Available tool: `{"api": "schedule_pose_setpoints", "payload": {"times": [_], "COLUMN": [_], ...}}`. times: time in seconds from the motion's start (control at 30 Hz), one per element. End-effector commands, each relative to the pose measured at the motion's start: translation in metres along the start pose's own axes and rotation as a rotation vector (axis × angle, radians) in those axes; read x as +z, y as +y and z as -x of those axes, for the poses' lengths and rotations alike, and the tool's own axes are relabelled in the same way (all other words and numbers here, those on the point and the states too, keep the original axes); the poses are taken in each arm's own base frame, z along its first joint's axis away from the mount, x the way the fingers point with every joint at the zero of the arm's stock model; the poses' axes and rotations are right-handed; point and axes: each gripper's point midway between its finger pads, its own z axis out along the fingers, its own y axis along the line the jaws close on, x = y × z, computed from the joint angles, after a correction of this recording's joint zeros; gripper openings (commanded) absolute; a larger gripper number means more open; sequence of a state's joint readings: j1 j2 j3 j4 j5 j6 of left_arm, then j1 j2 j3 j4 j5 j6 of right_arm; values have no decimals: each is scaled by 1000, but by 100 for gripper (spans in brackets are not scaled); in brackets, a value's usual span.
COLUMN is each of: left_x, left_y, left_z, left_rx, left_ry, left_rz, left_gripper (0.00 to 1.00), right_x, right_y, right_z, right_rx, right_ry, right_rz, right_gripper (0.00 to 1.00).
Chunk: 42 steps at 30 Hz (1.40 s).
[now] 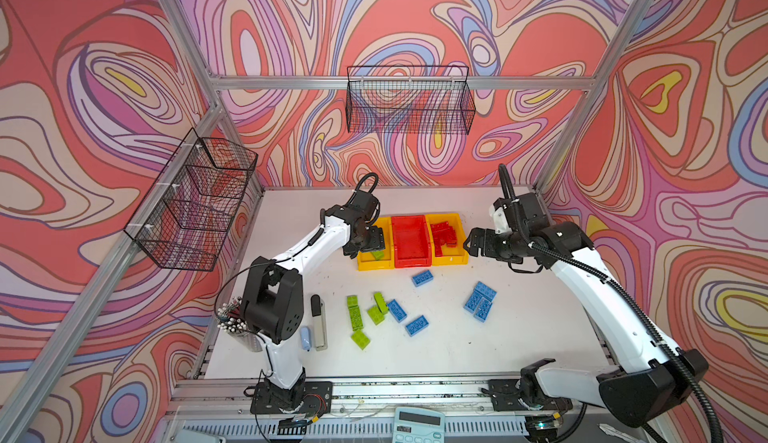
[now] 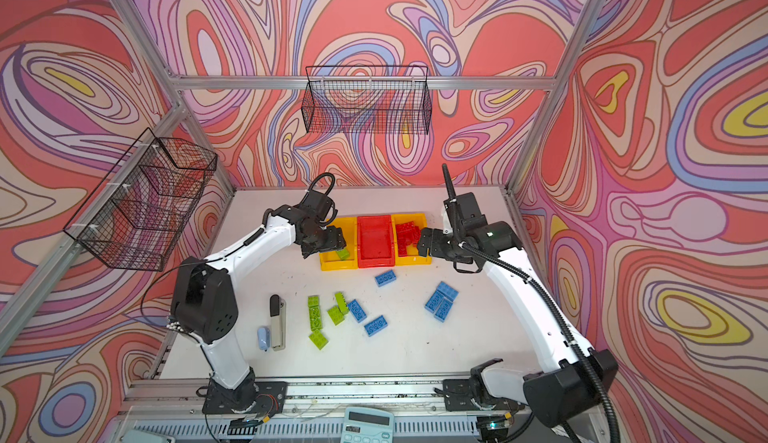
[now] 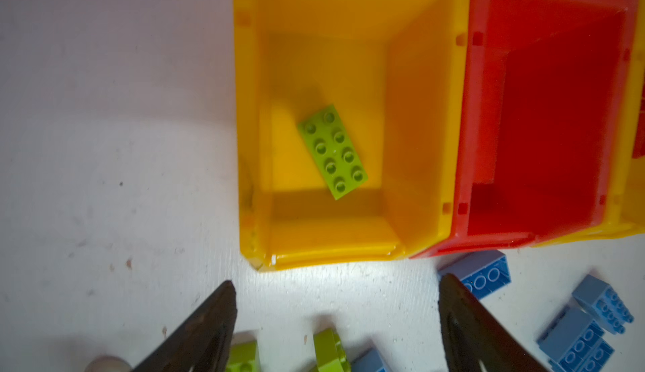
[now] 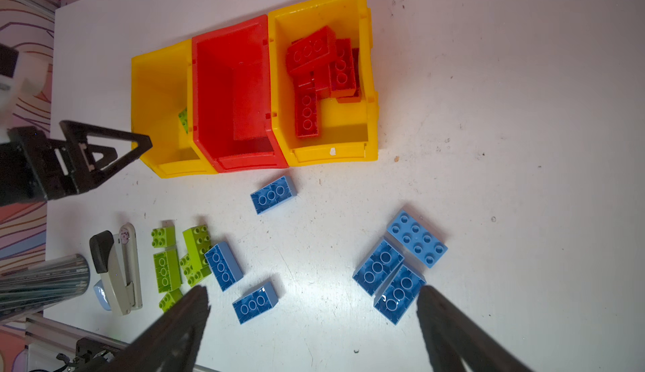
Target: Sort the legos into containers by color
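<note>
Sorting greens appears the step in hand. In both top views the left claw (image 1: 365, 250) hangs over the left yellow bin (image 1: 374, 267); the right claw (image 1: 469, 242) hovers beside the right yellow bin (image 1: 451, 260) holding red bricks (image 1: 444, 233). Left wrist view: jaws spread, empty; one green brick (image 3: 332, 152) lies flat in its bin (barely seen from above). Right wrist view: jaws spread, empty; blue bricks (image 4: 396, 272) and loose green bricks (image 4: 167, 271) lie on the tabletop (image 4: 506, 91). Next move, I judge: fetch another green.

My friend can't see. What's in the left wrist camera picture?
One lime green lego lies studs up inside a yellow bin, next to an empty red bin. The open left pincer holds nothing; blue legos lie on the white table.
</note>
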State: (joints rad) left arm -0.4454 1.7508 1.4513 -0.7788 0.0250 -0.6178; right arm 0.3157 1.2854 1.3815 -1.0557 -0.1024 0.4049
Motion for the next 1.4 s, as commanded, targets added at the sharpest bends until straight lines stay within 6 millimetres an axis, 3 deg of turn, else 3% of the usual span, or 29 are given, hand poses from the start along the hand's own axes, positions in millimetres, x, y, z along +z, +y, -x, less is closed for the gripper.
{"api": "schedule_pose_setpoints", "payload": {"times": [0.0, 0.2, 0.37, 0.6, 0.83, 1.1, 1.37], "left_x": [-22, -24, -16, 5, 27, 44, 51], "left_y": [32, 77, 83, 75, 76, 81, 85], "left_z": [-36, -112, -139, -147, -140, -136, -133], "left_rx": [-150, -287, -331, -310, -263, -225, -209], "left_ry": [4, 46, 60, 74, 86, 108, 127], "left_rz": [65, 101, 92, 118, 191, 236, 249], "left_gripper": [83, 83, 83, 82, 74, 61, 40], "right_x": [-1, 16, 21, 15, -3, -14, -17], "right_y": [10, 18, 23, 22, 12, 1, 2], "right_z": [4, -1, -2, -7, -15, -29, -25], "right_rx": [-10, -30, -45, -47, -45, -20, -8], "right_ry": [1, 55, 80, 84, 67, 66, 55], "right_rz": [42, 86, 110, 108, 69, 37, 32], "right_gripper": [98, 98, 98, 98, 98, 98, 98]}}
